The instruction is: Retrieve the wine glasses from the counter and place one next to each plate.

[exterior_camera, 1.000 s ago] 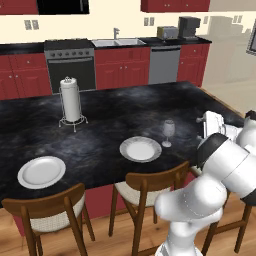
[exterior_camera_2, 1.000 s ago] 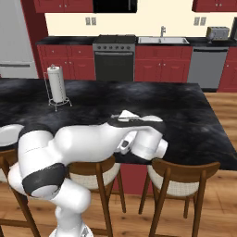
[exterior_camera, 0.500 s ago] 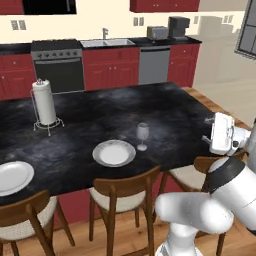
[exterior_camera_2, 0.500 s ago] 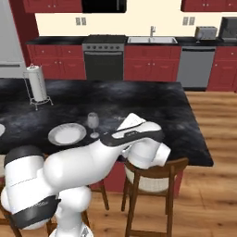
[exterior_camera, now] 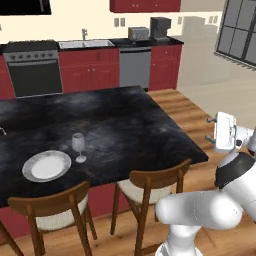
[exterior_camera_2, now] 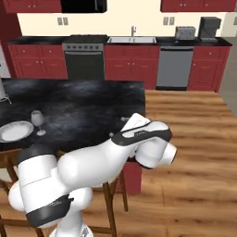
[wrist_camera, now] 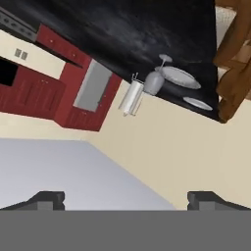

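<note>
Standing just beside the plate, one wine glass looks placed; the end effector, wide and empty, probably must fetch the other.

plate: white | wine glass: translucent grey | island top: black marbled | cabinets: red

Left and right base views: behind the arm, looking forward and down, sharing the island top and far counter. Hand view: rolled upside down, facing the island from closer in.
</note>
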